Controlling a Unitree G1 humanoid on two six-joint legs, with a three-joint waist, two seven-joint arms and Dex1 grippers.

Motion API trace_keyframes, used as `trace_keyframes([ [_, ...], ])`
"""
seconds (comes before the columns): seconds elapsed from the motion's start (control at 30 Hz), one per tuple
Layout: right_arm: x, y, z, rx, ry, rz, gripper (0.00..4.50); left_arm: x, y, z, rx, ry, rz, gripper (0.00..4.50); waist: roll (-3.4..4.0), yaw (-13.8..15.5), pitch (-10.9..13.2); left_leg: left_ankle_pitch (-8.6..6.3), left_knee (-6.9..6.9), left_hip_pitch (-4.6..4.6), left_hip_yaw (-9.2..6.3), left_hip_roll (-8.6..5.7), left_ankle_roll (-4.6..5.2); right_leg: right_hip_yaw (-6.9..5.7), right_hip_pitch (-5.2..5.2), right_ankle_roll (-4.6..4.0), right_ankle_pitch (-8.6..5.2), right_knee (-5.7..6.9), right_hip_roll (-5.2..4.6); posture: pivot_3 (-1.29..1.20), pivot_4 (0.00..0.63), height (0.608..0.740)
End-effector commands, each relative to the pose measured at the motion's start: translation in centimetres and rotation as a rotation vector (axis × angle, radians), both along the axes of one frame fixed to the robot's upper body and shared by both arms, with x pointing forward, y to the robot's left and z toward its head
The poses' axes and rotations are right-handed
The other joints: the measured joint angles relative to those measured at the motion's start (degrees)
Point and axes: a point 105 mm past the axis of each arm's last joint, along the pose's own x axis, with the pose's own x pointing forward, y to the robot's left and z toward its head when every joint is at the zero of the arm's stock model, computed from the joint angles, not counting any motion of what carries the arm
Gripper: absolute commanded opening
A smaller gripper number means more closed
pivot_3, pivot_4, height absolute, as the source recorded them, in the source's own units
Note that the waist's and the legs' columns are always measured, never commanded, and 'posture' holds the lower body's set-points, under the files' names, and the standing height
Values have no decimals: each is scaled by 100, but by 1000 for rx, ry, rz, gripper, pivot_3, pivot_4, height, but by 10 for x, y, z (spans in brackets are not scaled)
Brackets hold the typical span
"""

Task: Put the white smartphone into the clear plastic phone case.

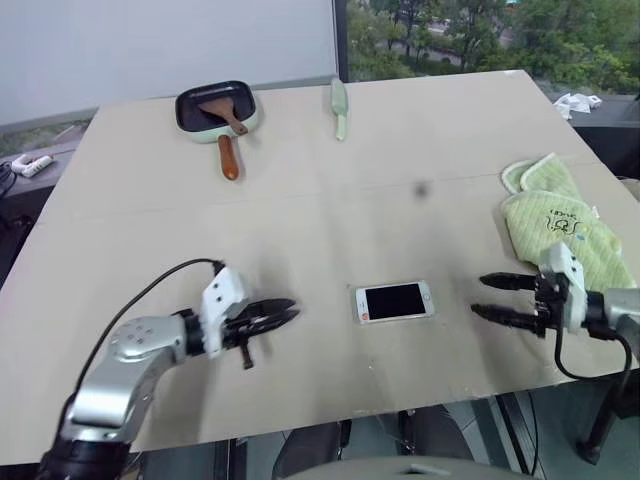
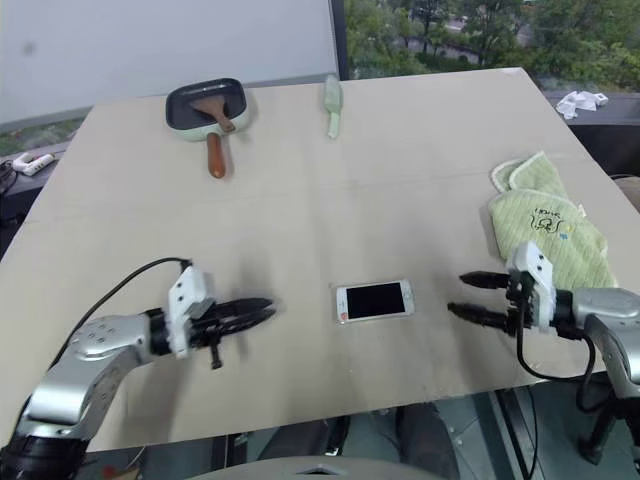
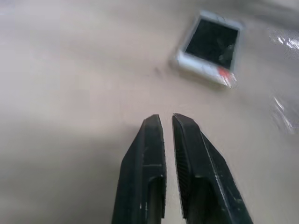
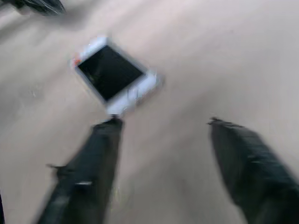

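Left eye view: white smartphone (image 1: 394,301) with black screen lies flat on the beige bench (image 1: 330,210), between the two tools and touched by neither. Left tool (image 1: 291,310) has its black fingers nearly together; right tool (image 1: 483,297) has them wide apart, empty. Left wrist view: narrow gap between the fingers (image 3: 145,158), phone beyond. Right wrist view: spread fingers (image 4: 93,158), phone beyond.

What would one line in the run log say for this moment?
white smartphone: flat on table, screen up | left pincer: nearly closed, empty | right pincer: open, empty | case: not discernible
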Motion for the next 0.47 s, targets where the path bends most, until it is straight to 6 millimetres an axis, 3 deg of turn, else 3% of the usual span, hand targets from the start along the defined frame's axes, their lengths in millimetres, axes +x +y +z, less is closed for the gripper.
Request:
trace_keyframes([
  [0.03,1,-16,6,-48,-95,-26,4500,-3,10,8,25,-50,1,2496,4,-4,6,0,1,0,1,0,0,0,1,0,0,1,0,0,150,740],
  [0.17,2,-21,4,-43,-125,-72,4500,-6,16,3,37,-65,39,4365,5,-38,7,1,5,5,5,1,-1,4,2,-2,2,4,1,0,150,740],
  [0.47,2,-20,3,-23,-133,-92,4500,-1,12,4,70,-165,79,4476,5,-34,7,1,8,4,6,2,-1,5,2,-3,2,4,2,0,150,740],
])
